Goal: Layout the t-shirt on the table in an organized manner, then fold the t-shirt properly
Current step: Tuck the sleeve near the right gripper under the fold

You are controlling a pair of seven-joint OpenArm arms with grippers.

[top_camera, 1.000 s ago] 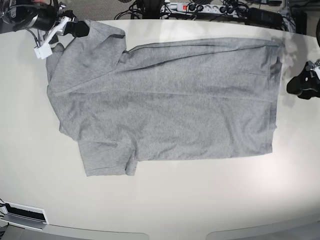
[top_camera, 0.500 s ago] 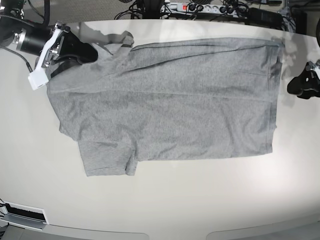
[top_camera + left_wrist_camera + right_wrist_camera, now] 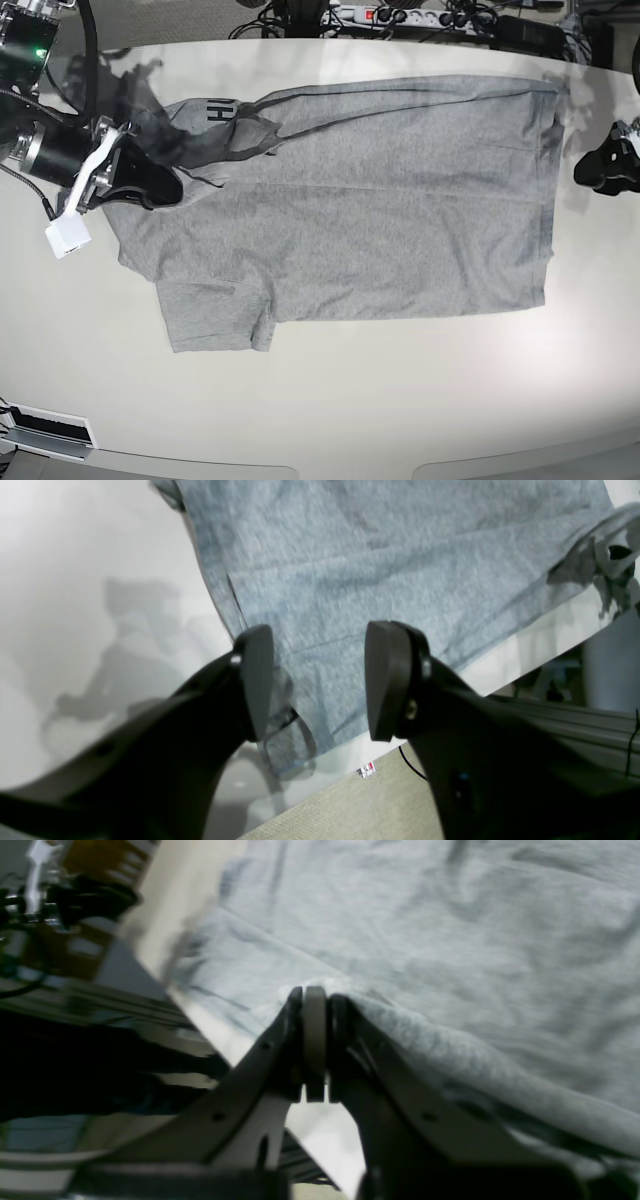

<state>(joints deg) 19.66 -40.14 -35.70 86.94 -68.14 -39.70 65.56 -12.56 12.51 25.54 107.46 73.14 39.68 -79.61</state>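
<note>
Grey t-shirt (image 3: 380, 220) lies on off-white table (image 3: 350, 400).

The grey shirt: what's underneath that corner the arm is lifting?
Under the raised corner of the t-shirt, held by the right gripper, black lettering shows on the layer beneath. The rest of the print is covered. Below it lies the table.

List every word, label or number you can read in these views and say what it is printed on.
"HI": black block letters on the part of the t-shirt lying beneath the lifted corner, base view; the lettering runs on under the fold, so the rest is hidden.
Small red-and-white tag on the floor below the table edge, left wrist view: too small to read.
Nothing else legible.
</note>
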